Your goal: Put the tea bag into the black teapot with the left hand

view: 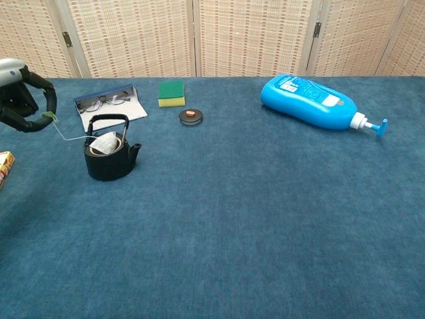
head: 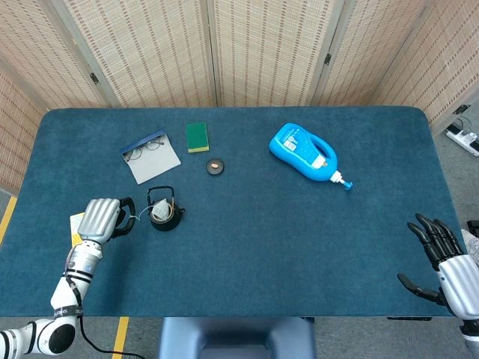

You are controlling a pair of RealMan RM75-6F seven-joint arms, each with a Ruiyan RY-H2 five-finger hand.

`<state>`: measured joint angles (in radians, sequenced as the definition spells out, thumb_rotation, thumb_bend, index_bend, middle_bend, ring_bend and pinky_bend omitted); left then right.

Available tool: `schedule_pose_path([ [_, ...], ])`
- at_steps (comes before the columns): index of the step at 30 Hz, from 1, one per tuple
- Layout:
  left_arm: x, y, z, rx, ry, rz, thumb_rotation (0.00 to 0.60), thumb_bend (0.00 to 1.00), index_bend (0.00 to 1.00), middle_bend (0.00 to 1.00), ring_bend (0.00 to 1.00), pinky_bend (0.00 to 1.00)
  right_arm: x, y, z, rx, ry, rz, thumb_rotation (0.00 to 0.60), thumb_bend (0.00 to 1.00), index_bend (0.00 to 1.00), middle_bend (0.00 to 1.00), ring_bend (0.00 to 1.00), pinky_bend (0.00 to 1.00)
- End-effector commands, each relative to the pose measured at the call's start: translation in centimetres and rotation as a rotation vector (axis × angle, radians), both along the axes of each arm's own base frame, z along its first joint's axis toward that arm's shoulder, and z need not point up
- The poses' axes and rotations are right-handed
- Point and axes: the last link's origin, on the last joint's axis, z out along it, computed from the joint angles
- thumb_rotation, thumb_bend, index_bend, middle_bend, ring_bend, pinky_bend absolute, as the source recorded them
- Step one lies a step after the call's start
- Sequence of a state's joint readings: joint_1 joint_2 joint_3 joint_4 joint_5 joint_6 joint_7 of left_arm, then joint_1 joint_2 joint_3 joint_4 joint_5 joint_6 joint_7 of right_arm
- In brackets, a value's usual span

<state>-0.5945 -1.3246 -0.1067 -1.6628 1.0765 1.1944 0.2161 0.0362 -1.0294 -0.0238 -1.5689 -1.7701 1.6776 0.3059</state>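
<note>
Nearest the robot, at the table's (view: 252, 252) left edge, the left hand (head: 101, 219) hangs just beside the black teapot (view: 109, 157), its fingers (view: 36, 103) curled into a ring and pinching the small green tag (view: 47, 116) at the end of a thin string (view: 70, 138). That string runs across to the tea bag (view: 104, 142), which sits in the pot's open mouth under the raised wire handle, a pale, crumpled paper pouch with its top showing above the rim.

The bag looks almost weightless and limp; it should fold and slump wherever it lands, and tugging the string could pull it back out or tear the paper. The tag is the sensible place to hold it, since the pouch itself gives soft, shapeless purchase for large fingers. The teapot appears dark, squat and heavy enough to stay put, with a short spout toward the right.

The right hand (head: 441, 262) hovers above the table's near right edge, fingers spread and holding nothing.

Further back lie a small round lid (view: 190, 116) with an orange spot, a green-and-yellow sponge (view: 171, 93), spectacles on a grey booklet (view: 113, 104), and a blue pump bottle (view: 309, 102) on its side.
</note>
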Motion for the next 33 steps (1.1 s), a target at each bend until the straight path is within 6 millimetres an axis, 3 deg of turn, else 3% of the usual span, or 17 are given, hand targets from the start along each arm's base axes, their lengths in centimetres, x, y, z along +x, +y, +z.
schedule_pose_path([
  [1, -1.1, -1.3, -2.0, -0.058, -0.048, 0.008, 0.6, 0.62, 0.69, 1.0, 1.0, 1.0, 0.1, 0.1, -0.1, 0.0, 0.0, 0.002, 0.6, 0.25, 0.0, 0.0, 0.0, 0.0],
  [6, -2.9, -2.8, -2.7, -0.063, -0.071, 0.044, 0.6, 0.62, 0.67, 1.0, 1.0, 1.0, -0.2, 0.0, 0.1, -0.007, 0.0, -0.008, 0.6, 0.25, 0.0, 0.0, 0.0, 0.0],
  [11, -3.8, -3.0, -2.8, -0.061, -0.073, 0.066, 0.6, 0.62, 0.62, 1.0, 1.0, 1.0, -0.1, -0.1, -0.1, 0.004, 0.003, -0.005, 0.6, 0.25, 0.0, 0.0, 0.0, 0.0],
  [16, -4.2, -3.0, -2.5, -0.092, -0.064, 0.082, 0.6, 0.6, 0.33, 1.0, 1.0, 1.0, -0.1, 0.0, 0.0, -0.002, 0.004, -0.006, 0.6, 0.25, 0.0, 0.0, 0.0, 0.0],
  [18, -4.1, -3.0, -2.3, -0.101, -0.052, 0.082, 0.6, 0.52, 0.19, 1.0, 1.0, 1.0, -0.1, 0.0, -0.1, -0.001, 0.006, -0.006, 0.6, 0.25, 0.0, 0.0, 0.0, 0.0],
  [21, -4.0, -3.0, -2.0, -0.107, -0.027, 0.082, 0.6, 0.41, 0.09, 1.0, 1.0, 1.0, -0.1, 0.0, -0.1, -0.003, 0.005, -0.008, 0.6, 0.25, 0.0, 0.0, 0.0, 0.0],
  [27, -3.5, -3.3, -0.8, -0.117, 0.009, 0.074, 0.6, 0.32, 0.06, 1.0, 1.0, 1.0, -0.1, -0.1, 0.0, -0.005, 0.005, -0.01, 0.6, 0.25, 0.0, 0.0, 0.0, 0.0],
  [33, -0.7, -2.5, 0.5, -0.171, 0.027, 0.013, 0.6, 0.32, 0.07, 1.0, 1.0, 1.0, -0.1, -0.1, -0.1, -0.001, 0.007, -0.008, 0.6, 0.25, 0.0, 0.0, 0.0, 0.0],
])
